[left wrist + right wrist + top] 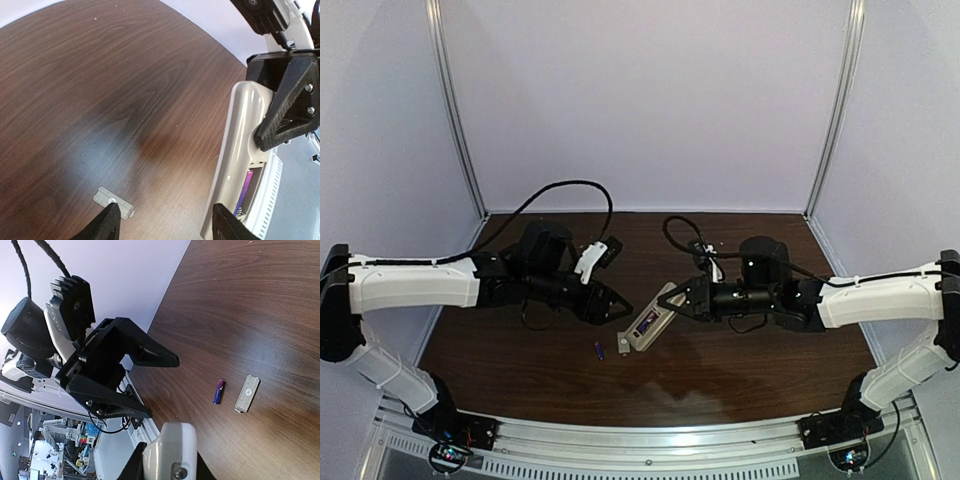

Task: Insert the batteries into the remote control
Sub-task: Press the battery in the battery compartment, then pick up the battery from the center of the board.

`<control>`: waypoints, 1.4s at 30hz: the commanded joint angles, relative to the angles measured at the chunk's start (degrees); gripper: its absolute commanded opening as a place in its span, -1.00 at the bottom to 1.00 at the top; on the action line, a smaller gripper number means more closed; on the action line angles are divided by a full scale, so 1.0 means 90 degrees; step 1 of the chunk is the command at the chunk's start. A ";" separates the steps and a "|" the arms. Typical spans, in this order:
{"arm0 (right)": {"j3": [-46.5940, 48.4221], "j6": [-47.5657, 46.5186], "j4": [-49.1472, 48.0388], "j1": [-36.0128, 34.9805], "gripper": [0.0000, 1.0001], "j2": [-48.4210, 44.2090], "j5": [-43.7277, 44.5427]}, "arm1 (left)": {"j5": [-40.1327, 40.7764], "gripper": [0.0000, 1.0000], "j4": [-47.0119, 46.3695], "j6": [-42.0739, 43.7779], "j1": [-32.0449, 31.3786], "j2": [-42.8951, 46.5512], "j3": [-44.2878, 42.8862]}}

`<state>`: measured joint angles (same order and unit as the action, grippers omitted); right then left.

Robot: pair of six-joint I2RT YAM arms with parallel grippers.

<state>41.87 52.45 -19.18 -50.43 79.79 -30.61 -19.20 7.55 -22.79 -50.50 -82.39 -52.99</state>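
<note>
Remote control (651, 321), one battery (646, 325) seated, is pinched by the right gripper (678, 300); left gripper (620, 310) is spread, empty; second battery (599, 350) lies toward the near edge of the tabletop (770, 370).

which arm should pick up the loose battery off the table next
Left. The left gripper is open and empty and sits nearest the battery. The right gripper is shut on the remote control, holding it up.

surface: we see a dark wood-grain table (740, 370) | lying on it: one purple battery (218, 391); a flat grey cover (247, 393) just beside it, not touching
</note>
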 commanded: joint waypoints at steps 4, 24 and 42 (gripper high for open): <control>-0.0035 -0.0075 -0.0122 0.0181 -1.00 -0.0280 -0.0261 | 0.0423 0.40 0.0132 0.0548 0.0116 0.0375 0.0065; -0.0991 -0.0419 -0.1123 0.0868 -1.00 -0.0809 -0.1022 | 0.0868 0.09 0.1369 -0.0590 0.0360 0.0278 0.1084; -0.1055 -0.0736 -0.0436 0.1085 -1.00 -0.1371 -0.1051 | 0.1196 0.32 0.3653 0.5145 -0.0217 -0.0355 -0.0877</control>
<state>33.28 45.58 -22.81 -41.67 69.73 -39.66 -9.37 33.87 7.81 -51.16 -83.53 -56.97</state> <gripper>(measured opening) 0.226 0.655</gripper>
